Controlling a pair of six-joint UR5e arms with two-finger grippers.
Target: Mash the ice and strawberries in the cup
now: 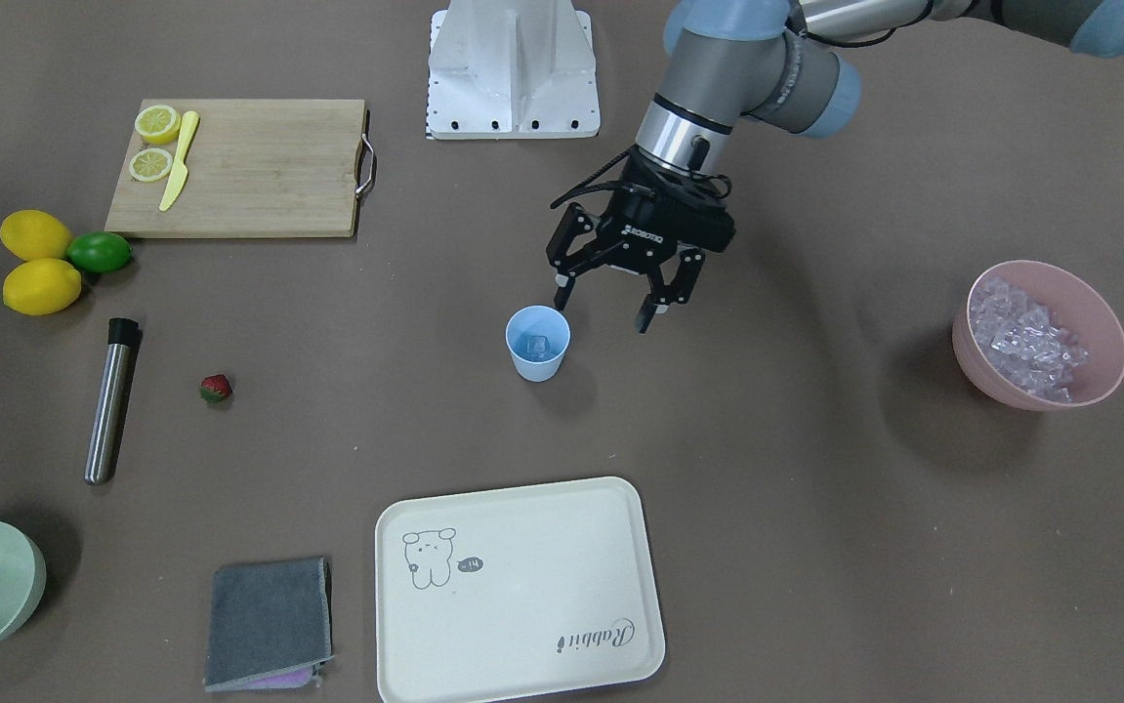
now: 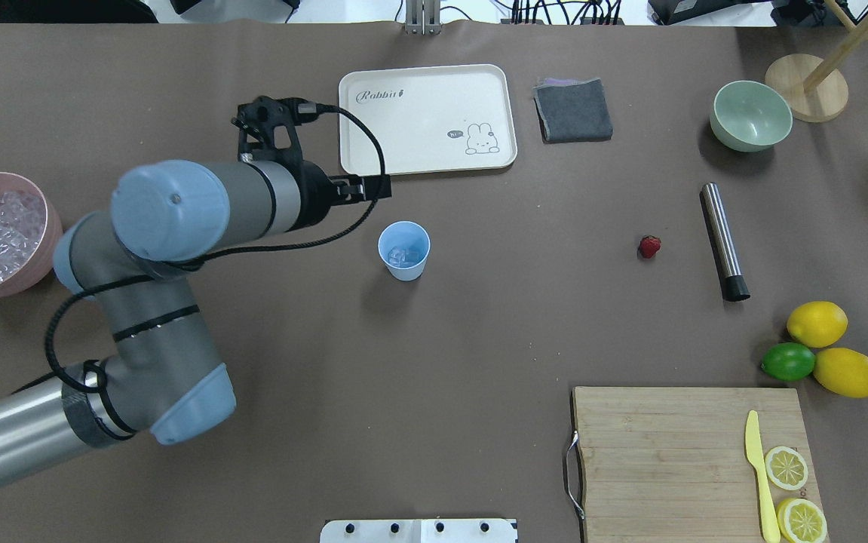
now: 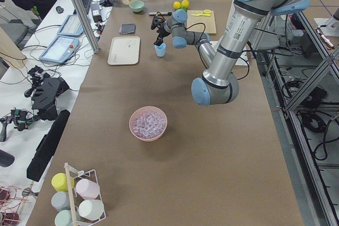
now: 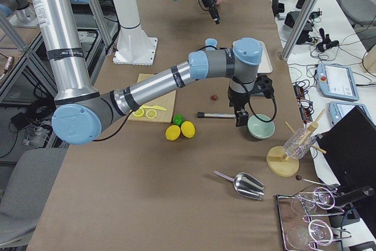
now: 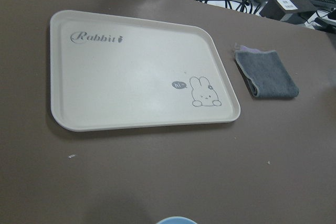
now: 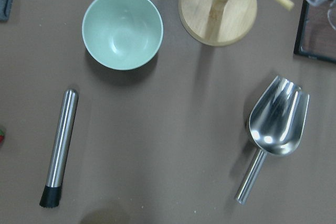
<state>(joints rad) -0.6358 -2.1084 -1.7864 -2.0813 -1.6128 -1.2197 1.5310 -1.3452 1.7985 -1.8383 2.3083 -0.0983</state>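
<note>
The cup [image 1: 537, 342] stands mid-frame on the desk [image 1: 815, 488] with an ice cube [image 1: 539, 344] inside. The left gripper [image 1: 605, 308] hangs just above and right of it, jaws wide and empty. The strawberry [image 1: 216, 389] lies well to the left, and the right gripper [image 4: 239, 119] holds its jaws wide open.

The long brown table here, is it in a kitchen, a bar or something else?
Most likely a robotics lab staged for drink-making. The robot's left arm and right arm reach over the table, control tablets lie alongside, and a pink bowl of ice, lemons and a cutting board are props.
</note>
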